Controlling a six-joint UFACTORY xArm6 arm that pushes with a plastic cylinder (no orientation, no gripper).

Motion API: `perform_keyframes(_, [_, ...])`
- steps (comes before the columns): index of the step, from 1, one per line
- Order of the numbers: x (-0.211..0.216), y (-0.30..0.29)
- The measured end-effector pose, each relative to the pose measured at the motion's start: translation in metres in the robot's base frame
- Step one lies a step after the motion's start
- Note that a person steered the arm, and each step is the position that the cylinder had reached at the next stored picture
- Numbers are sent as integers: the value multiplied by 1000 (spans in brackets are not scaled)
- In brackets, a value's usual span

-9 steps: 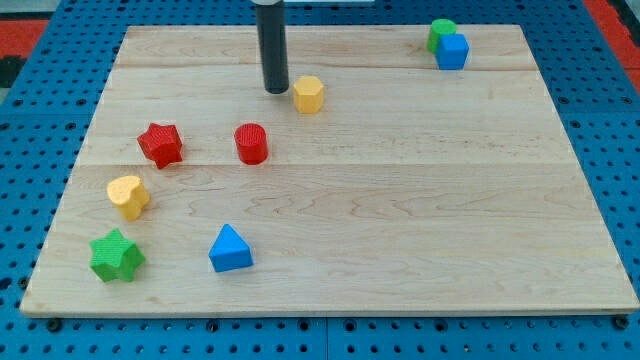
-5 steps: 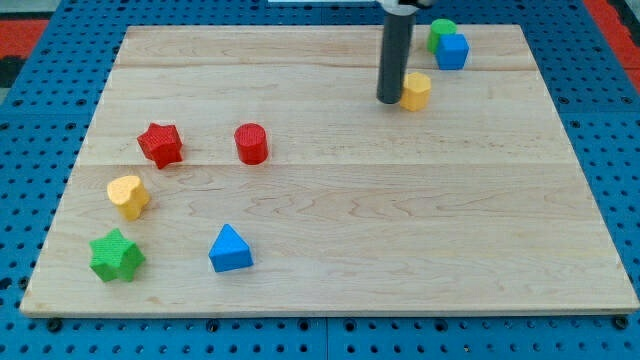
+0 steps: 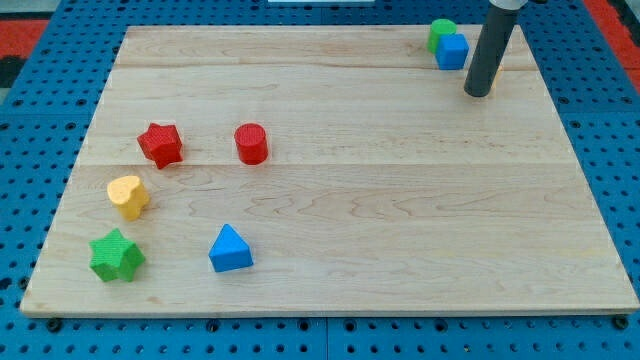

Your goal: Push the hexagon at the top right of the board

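My tip rests on the wooden board near its top right corner. It stands just right of and below a blue cube, which touches a green block behind it. The yellow hexagon does not show clearly; the rod seems to hide it.
At the view's left lie a red star, a red cylinder, a yellow heart, a green star and a blue triangle. The board's right edge is close to my tip.
The rod has swept from the top middle to the top right, pushing the yellow hexagon along on its right side. The hexagon is now out of sight by the rod.
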State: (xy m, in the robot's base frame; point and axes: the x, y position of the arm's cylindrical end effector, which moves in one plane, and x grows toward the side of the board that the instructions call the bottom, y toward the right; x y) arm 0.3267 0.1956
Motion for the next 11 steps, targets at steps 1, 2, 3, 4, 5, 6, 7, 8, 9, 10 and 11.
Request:
perform_keyframes(1, [-5, 10])
perform_keyframes(2, [-22, 51])
perform_keyframes(3, [-30, 75])
perform_keyframes(4, [-38, 78])
perform_keyframes(5, [-26, 67])
perform_keyframes(6, [-21, 35])
perform_keyframes(7, [-20, 25])
perform_keyframes(8, [-17, 27])
perform_keyframes(9, [-26, 55])
perform_keyframes(10, [-43, 72])
perform_keyframes(11, [-36, 73])
